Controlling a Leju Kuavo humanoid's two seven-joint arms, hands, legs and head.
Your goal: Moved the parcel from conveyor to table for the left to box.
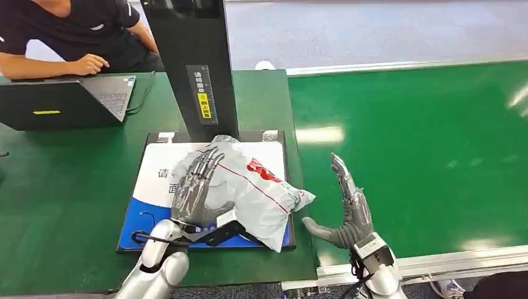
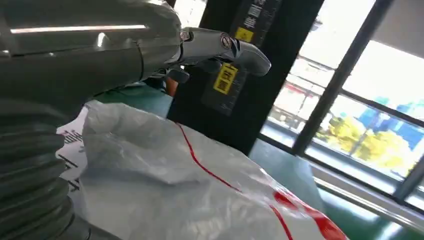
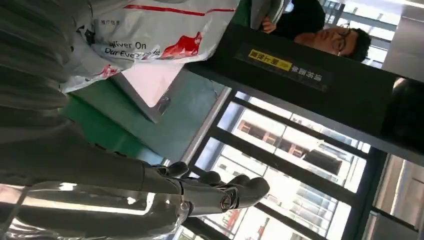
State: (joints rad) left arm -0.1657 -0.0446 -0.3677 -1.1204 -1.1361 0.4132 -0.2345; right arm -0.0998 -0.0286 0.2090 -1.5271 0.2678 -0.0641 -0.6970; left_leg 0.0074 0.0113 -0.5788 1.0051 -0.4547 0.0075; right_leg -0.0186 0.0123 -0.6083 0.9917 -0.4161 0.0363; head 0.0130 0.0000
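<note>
Right hand at lower centre-right, fingers spread, holding nothing, just beside the parcel's end. Left hand hovers over the crumpled white plastic parcel with red print, fingers extended, not clamped. Parcel sits on the blue-and-white flat scale pad, centre frame, on the green counter. Black upright post behind; open laptop upper left.

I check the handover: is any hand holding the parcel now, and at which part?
No firm hold shows. The left hand hovers over the parcel, fingers extended over it; the right hand is open beside it.
</note>
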